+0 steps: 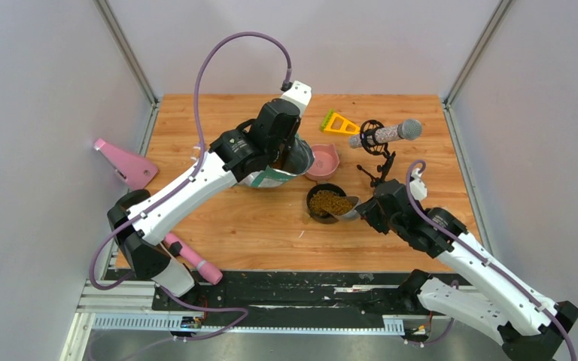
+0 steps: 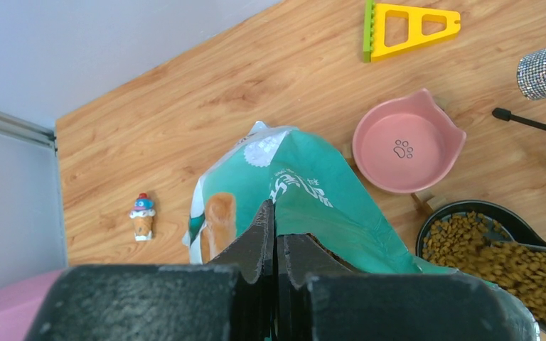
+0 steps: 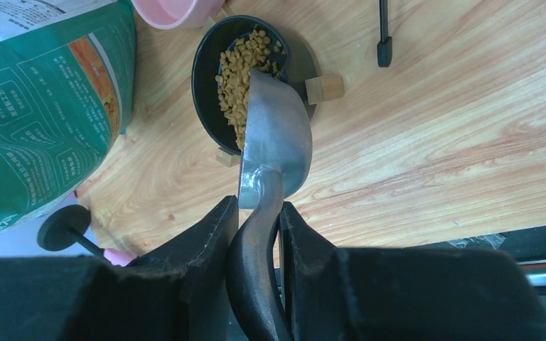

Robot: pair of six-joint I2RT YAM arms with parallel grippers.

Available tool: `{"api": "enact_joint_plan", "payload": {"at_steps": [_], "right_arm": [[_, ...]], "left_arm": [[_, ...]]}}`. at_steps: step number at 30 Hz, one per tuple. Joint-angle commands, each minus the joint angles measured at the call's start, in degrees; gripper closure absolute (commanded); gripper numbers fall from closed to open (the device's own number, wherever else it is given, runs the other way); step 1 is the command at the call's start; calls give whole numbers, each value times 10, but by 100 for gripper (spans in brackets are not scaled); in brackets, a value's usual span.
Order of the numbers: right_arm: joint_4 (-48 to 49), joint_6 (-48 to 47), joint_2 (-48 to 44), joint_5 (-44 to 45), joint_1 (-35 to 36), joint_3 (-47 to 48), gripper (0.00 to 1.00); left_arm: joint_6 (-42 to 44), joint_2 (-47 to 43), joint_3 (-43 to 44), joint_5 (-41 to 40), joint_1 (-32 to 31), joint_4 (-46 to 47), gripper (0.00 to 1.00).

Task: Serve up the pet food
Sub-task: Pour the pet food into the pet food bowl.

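The pet food [image 1: 330,201] lies as brown kibble in a black bowl [image 1: 312,213] at the table's middle. It also shows as kibble [image 3: 242,64] in the right wrist view. A grey scoop [image 3: 276,138] rests its mouth over that bowl's rim, and my right gripper [image 3: 258,213] is shut on its dark handle. The teal-green and white bag [image 2: 313,199] stands to the left of the bowl. My left gripper [image 2: 276,224] is shut on the bag's top edge. An empty pink bowl [image 2: 405,142] sits just behind the black one.
A yellow triangular toy [image 1: 339,123] and a glittery microphone on a black stand [image 1: 387,134] are at the back right. A small ice-cream figure [image 2: 142,215] stands left of the bag. A pink wedge [image 1: 124,164] leans at the left wall. A pink roller [image 1: 192,257] lies at the front edge.
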Motion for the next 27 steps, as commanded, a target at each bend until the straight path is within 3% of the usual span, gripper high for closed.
{"api": "enact_joint_plan", "payload": {"at_steps": [1,27], "right_arm": [[-20,-34,28,31,-1,50,100],[-43,-170,102,27,-2,136,100]], "left_arm": [[-10,-27,0,-11,5,10,100],[2,-31,-13,-21,5,22,100]]}}
